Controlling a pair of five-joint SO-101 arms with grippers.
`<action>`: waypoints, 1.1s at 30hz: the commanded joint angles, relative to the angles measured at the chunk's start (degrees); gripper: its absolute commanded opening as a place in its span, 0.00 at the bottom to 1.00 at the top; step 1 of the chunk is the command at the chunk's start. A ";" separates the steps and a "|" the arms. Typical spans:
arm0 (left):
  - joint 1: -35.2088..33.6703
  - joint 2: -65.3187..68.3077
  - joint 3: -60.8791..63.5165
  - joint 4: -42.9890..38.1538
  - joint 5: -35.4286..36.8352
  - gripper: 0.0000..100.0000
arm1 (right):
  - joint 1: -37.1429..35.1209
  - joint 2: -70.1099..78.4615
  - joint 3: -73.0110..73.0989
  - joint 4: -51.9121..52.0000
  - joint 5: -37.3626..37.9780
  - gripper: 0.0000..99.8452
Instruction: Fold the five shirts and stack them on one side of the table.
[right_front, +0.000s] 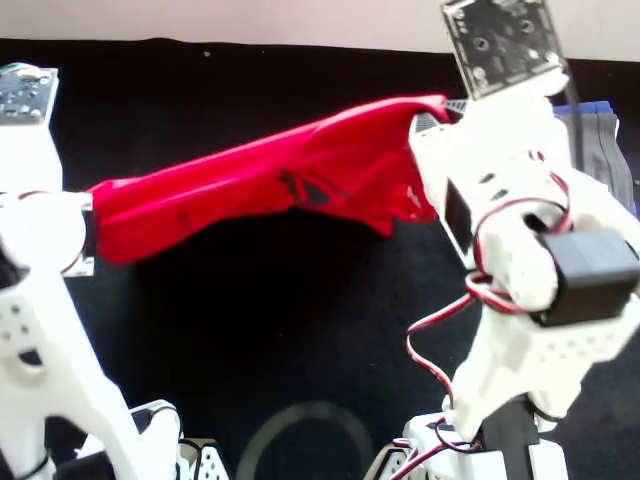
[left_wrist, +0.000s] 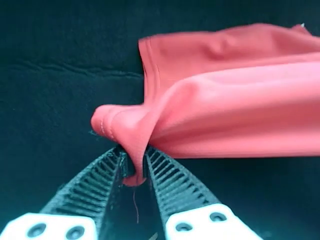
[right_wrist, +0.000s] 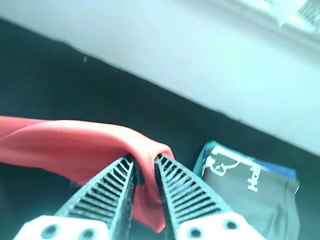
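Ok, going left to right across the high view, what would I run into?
Left arm → red shirt, stretched between both arms → right arm.

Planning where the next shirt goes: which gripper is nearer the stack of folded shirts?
Right. The right gripper, shut on the red shirt, sits close beside the stack of folded shirts; the left gripper holds the shirt's other end, far from the stack.
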 joint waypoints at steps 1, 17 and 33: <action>-1.54 -3.12 -0.13 -0.44 0.35 0.01 | 2.24 -0.66 -5.41 0.40 -0.35 0.01; -1.45 -11.38 4.35 -0.44 0.62 0.01 | 2.24 -16.92 -6.73 -0.31 -0.35 0.01; -1.54 -19.56 14.46 -5.19 0.35 0.01 | 3.56 -17.80 6.20 0.40 -4.40 0.01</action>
